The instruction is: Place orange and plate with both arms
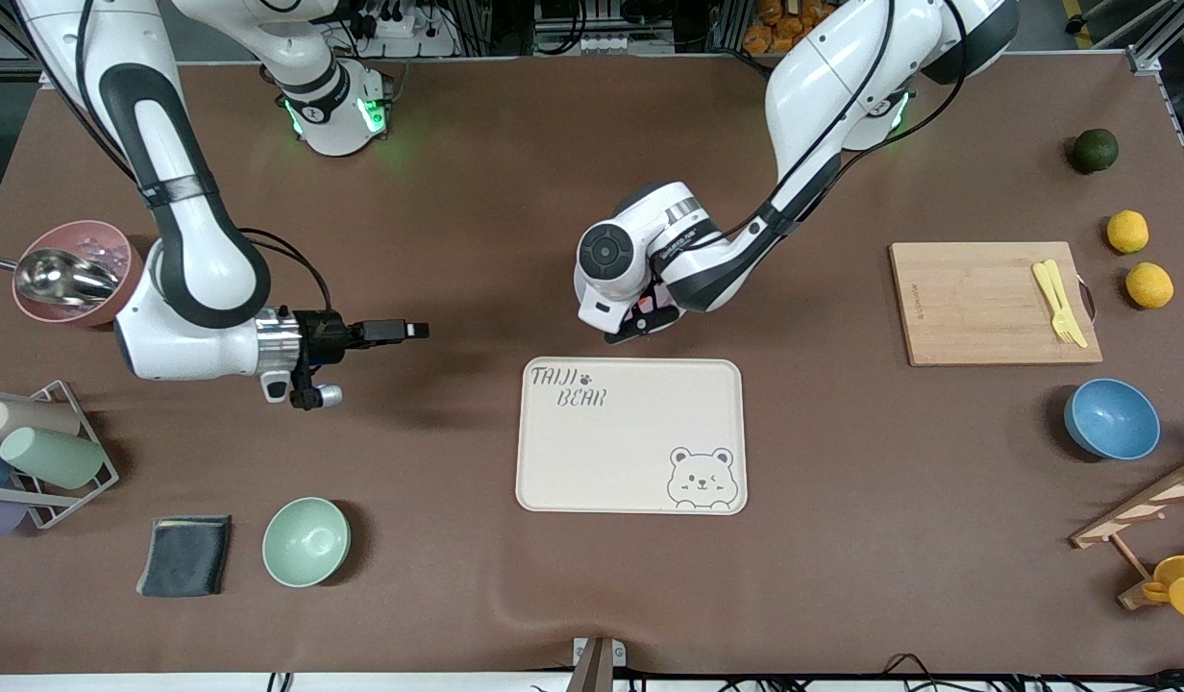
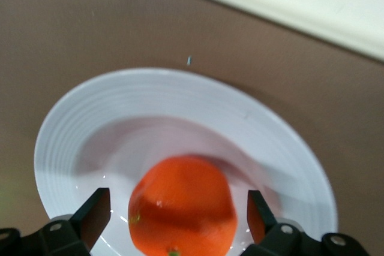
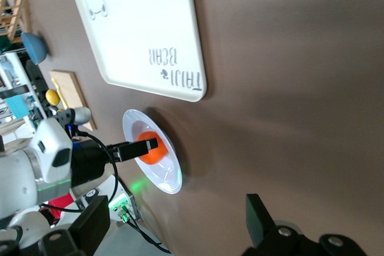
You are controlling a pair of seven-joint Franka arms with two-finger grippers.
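Orange (image 2: 182, 205) resting in plate (image 2: 180, 118), on the table just beside the bear tray (image 1: 630, 434). Left gripper (image 2: 178, 214) straddling it, jaws wide, gripping nothing: best lifted straight up, without brushing fruit. Right gripper (image 3: 180, 229) waiting over bare table, jaws wide, empty.

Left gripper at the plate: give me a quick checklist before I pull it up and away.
1. Orange sits on the plate: ok.
2. Left gripper fingers spread, a gap showing on each side of the orange: ok.
3. Orange settled and not rolling: cannot tell.
4. Plate flat on the table, beside the tray on the robots' side: ok.
5. Plate on the tray: not ok, it is on bare table.
6. Right gripper open over bare table toward its own end, well away from the plate: ok.
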